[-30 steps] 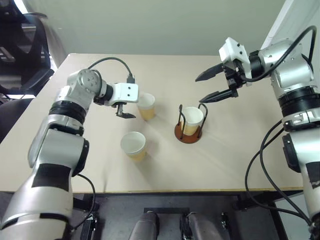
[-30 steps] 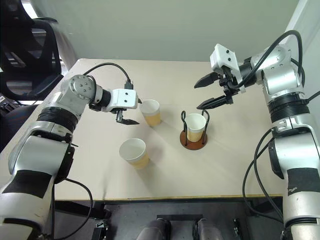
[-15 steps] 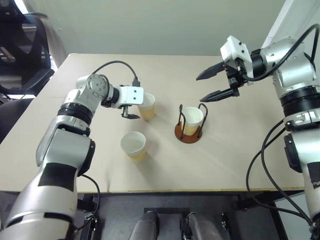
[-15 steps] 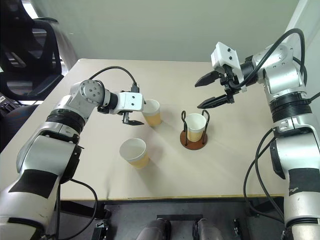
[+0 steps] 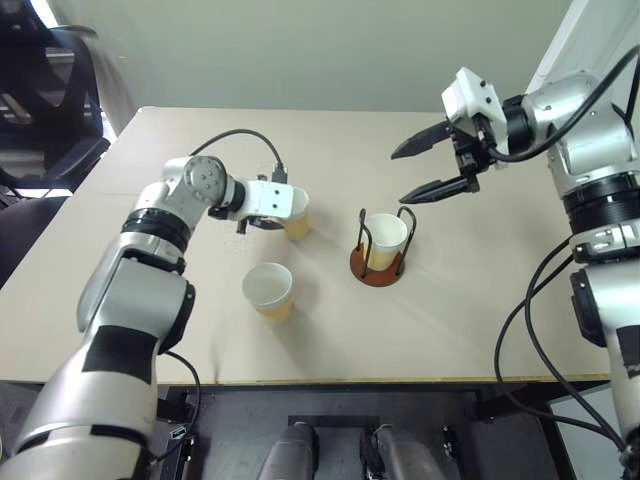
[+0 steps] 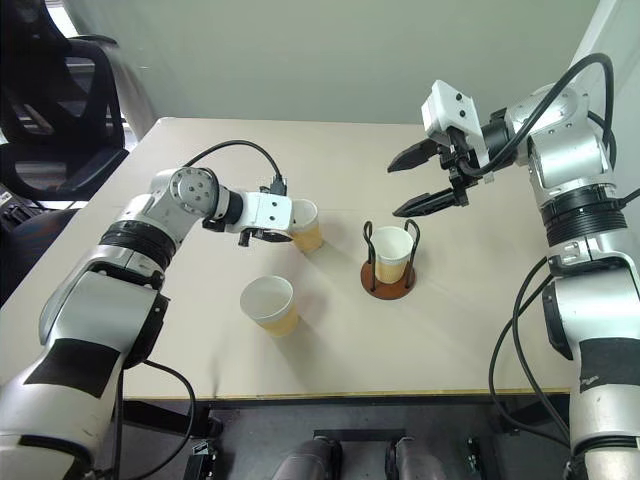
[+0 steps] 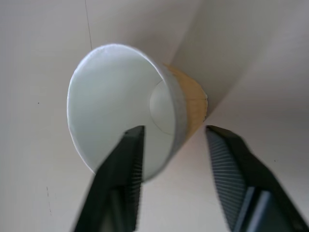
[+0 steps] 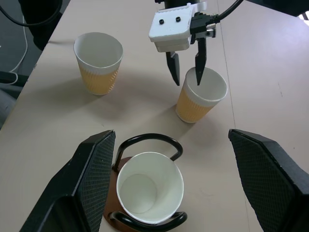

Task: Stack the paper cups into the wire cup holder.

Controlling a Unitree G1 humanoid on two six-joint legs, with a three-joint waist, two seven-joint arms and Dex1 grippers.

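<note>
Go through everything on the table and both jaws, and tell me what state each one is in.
Left gripper: jaws straddling the far cup's rim, one inside, one outside.
Far cup: upright on the table.
Near cup: upright, untouched.
Cup in holder: seated, upright.
Wire cup holder: holds one cup.
Right gripper: open, above the holder.

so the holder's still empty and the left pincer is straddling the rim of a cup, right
Not quite. The holder already has one cup in it, as the right wrist view shows. The left pincer does straddle the rim of another cup, one finger inside and one outside.
</note>
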